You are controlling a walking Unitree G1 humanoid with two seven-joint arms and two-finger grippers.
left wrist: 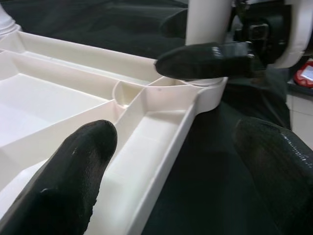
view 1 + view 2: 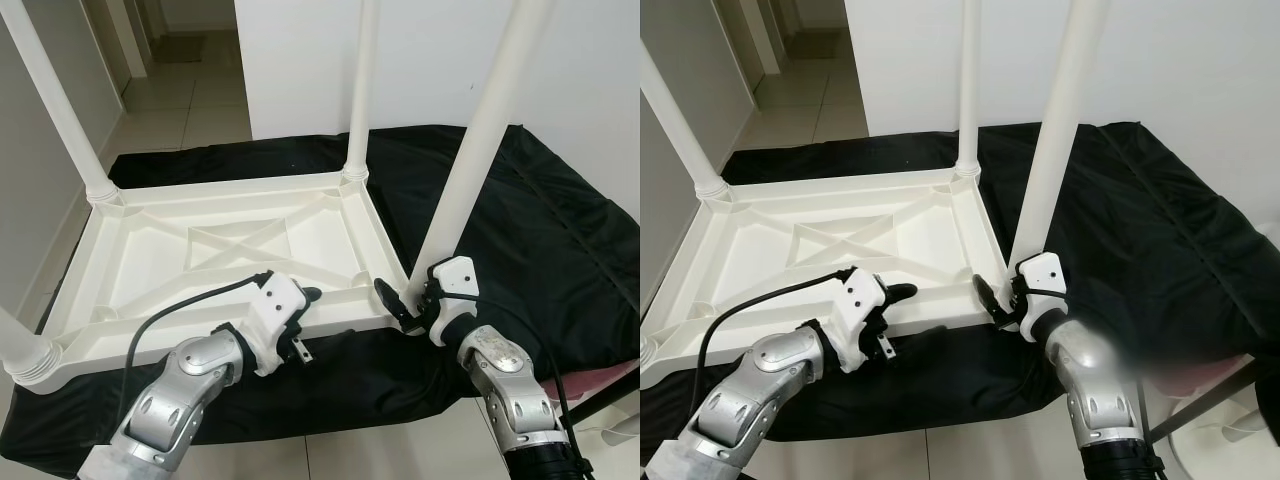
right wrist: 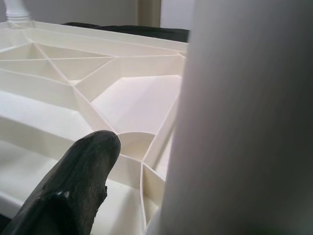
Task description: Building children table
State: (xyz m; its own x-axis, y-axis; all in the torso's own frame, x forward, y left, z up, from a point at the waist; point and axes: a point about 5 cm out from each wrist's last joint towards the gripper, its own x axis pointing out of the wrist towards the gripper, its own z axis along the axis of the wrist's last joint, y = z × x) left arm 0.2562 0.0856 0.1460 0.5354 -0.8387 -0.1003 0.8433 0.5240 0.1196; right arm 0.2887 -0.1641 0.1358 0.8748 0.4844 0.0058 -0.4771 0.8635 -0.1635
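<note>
A white plastic children's table (image 2: 200, 190) lies upside down on a black cloth, its legs pointing up. My right gripper (image 2: 412, 297) is at the foot of the near right leg (image 2: 470, 160). It is open, with the leg between its fingers; one finger (image 3: 83, 186) stands a little off the leg, and the other is hidden behind it. My left gripper (image 2: 305, 320) is open astride the table's near rim (image 1: 161, 147), one finger (image 1: 73, 171) over the inside and one outside. The other three legs (image 2: 358, 90) stand in their corner sockets.
The black cloth (image 2: 540, 220) spreads well past the table to the right. A white wall (image 2: 420, 50) rises close behind it. Tiled floor (image 2: 190, 110) leads into a corridor at the back left. A red item (image 2: 600, 375) lies at the cloth's near right edge.
</note>
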